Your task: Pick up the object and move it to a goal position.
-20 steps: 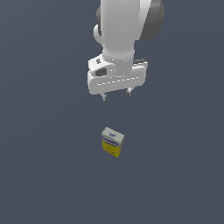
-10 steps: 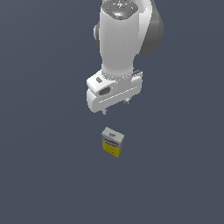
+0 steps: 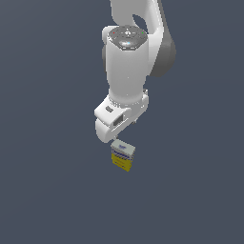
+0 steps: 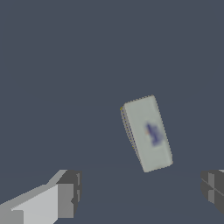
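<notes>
Box (image 4: 148,133) (pale top up) lies beyond the spread fingers (image 4: 65,199).

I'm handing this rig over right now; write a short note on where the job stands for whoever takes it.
Gripper: open, empty, fingers spread wider than the box.
Box: standing on the floor, white top up, just below the gripper, not touched.
Done: arm lined up roughly above the box.
Left: lower around the box, close, lift, carry to the goal. No goal marker shows in either view.
</notes>
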Action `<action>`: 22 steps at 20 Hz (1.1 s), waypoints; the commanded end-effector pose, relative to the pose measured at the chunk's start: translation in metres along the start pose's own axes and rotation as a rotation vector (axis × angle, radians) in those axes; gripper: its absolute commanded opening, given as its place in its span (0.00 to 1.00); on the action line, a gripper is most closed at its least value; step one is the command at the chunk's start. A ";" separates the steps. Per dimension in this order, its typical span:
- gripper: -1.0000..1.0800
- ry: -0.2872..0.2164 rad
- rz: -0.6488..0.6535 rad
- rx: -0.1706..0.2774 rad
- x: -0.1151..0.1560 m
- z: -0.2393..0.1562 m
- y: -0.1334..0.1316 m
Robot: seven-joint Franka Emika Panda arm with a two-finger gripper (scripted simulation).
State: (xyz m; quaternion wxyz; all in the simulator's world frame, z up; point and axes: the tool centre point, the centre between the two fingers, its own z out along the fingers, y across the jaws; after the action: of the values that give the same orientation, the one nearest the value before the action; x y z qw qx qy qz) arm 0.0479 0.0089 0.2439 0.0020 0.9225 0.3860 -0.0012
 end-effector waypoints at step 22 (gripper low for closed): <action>0.96 0.004 -0.293 0.002 0.020 0.042 0.030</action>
State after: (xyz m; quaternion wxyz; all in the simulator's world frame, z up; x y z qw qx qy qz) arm 0.0830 0.0014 0.2021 -0.0001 0.8564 0.5163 -0.0004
